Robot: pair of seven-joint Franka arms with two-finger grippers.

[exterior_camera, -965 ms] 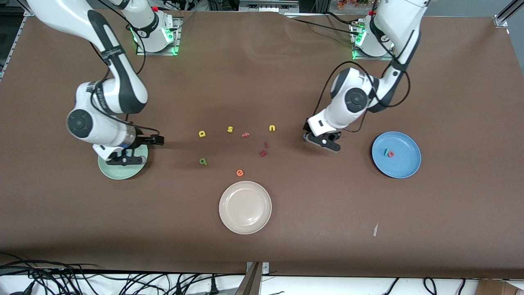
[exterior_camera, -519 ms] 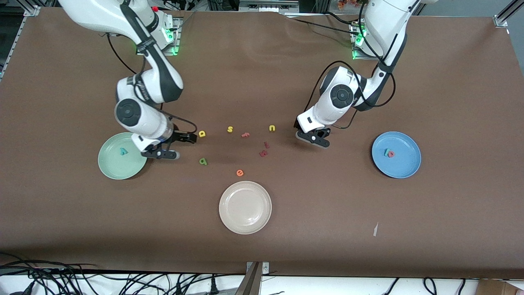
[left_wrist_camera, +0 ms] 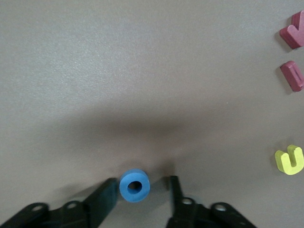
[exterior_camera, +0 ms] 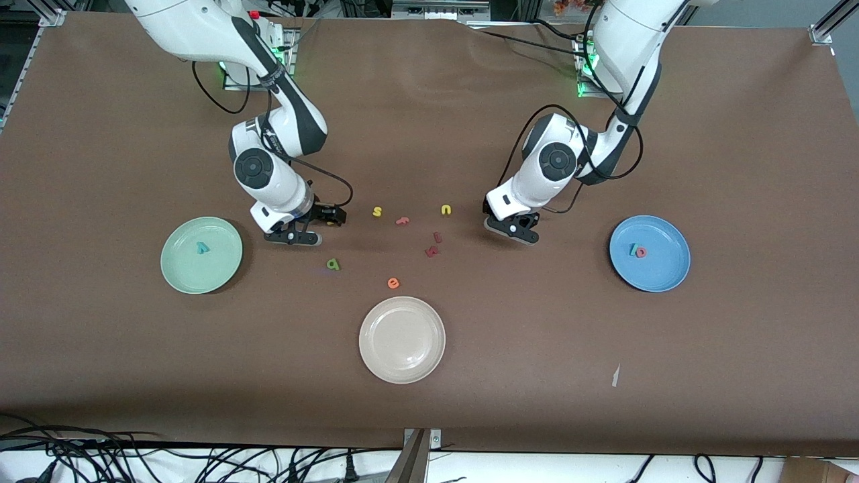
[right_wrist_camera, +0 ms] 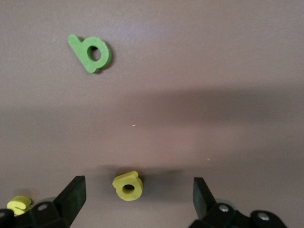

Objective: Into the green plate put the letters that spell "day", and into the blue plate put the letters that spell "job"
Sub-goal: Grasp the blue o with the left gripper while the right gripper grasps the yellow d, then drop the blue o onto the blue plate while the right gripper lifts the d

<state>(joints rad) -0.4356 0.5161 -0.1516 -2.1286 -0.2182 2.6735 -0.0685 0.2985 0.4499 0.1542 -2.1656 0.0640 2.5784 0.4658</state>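
blue o (left_wrist_camera: 134, 185): foam ring on table near yellow u (left_wrist_camera: 289, 159), between left gripper (left_wrist_camera: 140, 195) fingers, one touching, jaws not clamped | likely light, soft, squashable; pinch across outer rim | right gripper (right_wrist_camera: 135, 192): wide open over yellow d (right_wrist_camera: 128, 185)

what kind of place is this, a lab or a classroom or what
Most likely a robotics lab. Two robot arms are bolted to a brown-covered table, the left claw and right claw work over small foam letters, and loose cables trail along the table's edge.
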